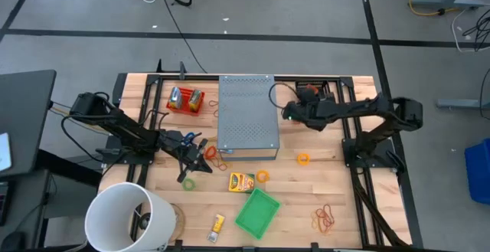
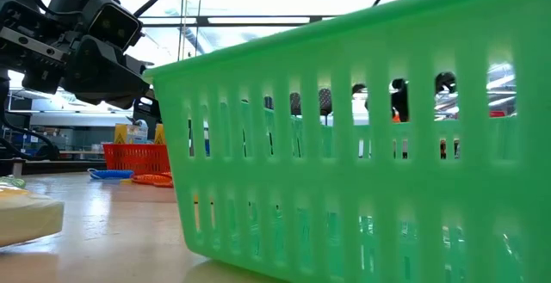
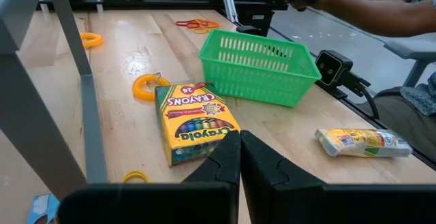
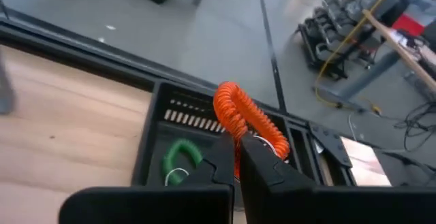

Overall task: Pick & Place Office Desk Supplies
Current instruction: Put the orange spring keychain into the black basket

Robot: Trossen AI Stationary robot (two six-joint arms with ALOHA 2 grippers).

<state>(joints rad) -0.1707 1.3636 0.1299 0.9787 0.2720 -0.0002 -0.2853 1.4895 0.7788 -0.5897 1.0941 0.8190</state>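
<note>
Orange coil (image 4: pixel 240 118) in right gripper (image 4: pixel 236 157).

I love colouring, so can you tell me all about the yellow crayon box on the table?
The yellow and green cardboard crayon box lies flat on the wooden table, printed side up, with "CRAYONS" and a row of coloured crayons pictured on it. It looks closed. It sits just beside the green plastic slotted basket, not visibly touching it, with a yellow coiled loop at one corner. The shut left gripper is near it, not holding it.

The left gripper (image 1: pixel 205 153) sits clamped together at nine o'clock, while the right gripper (image 1: pixel 289 114), pinched tight, reaches toward twelve.
</note>
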